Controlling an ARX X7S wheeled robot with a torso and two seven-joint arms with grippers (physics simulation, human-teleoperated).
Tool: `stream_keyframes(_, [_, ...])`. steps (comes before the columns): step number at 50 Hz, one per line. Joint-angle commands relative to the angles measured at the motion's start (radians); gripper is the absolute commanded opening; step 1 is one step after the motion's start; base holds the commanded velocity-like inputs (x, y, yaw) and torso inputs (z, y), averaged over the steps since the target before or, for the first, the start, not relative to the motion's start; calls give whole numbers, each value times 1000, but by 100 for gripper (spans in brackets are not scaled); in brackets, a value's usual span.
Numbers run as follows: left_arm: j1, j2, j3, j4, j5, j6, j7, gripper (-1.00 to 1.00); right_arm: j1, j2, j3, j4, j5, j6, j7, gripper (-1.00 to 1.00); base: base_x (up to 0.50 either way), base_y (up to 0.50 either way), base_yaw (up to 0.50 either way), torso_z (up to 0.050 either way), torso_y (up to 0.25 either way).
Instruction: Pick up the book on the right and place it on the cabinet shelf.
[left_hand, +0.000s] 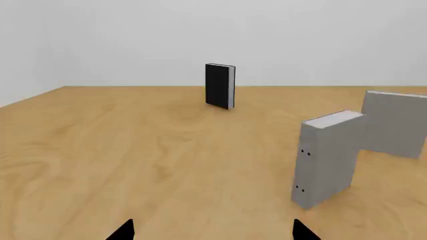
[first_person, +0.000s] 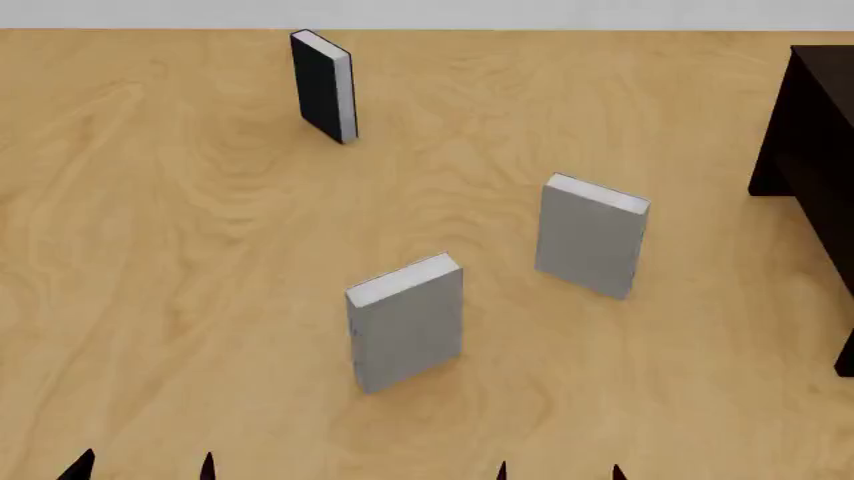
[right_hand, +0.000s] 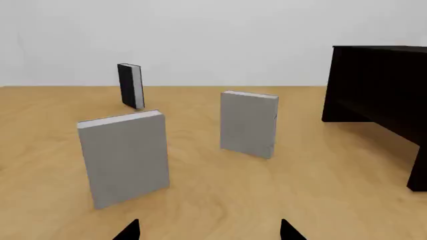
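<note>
Three books stand upright on the wooden desk (first_person: 160, 300), all apart from one another. The book (first_person: 591, 236) on the right is a plain light grey hardback with white page edges at its top, standing between the second grey book (first_person: 406, 322) and the dark cabinet (first_person: 814, 150), well short of the cabinet and touching nothing. The second grey book stands nearer the robot and to the left of it, turned at a different angle. The black book (first_person: 323, 85) stands far back, toward the pale wall. The cabinet fills the right edge of the head view (only its dark top and one side show there, and no inner shelf can be made out in any view). The left claw (first_person: 144, 467) and the right claw (first_person: 558, 471) show only as dark fingertips at the bottom edge of the head view; each pair of tips stands spread apart with nothing between them, both well short of the books.
</note>
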Motion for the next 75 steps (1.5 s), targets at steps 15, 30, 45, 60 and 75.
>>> stream_keyframes(15, [27,-53,55,105,-68,-59,-57,100,-16,50,-70,-52,40,31,56,100,0,0,0,0,0])
stream_keyframes(30, [10,-94,74,423,-89,-377,-111,100,6,84,-88,-407,53,381,116,100,0,0,0,0,0])
stream_keyframes(45, [-72,-125,48,633,-139,-679,-146,100,81,144,-64,-711,71,747,137,100,0,0,0,0,0])
stream_keyframes(60, [-15,-169,-68,954,-277,-885,-123,100,226,231,-24,-870,83,1011,121,100,0,0,0,0,0])
stream_keyframes(75, [158,-287,-111,1044,-544,-763,-355,100,406,275,36,-963,129,1253,83,100,0,0,0,0,0])
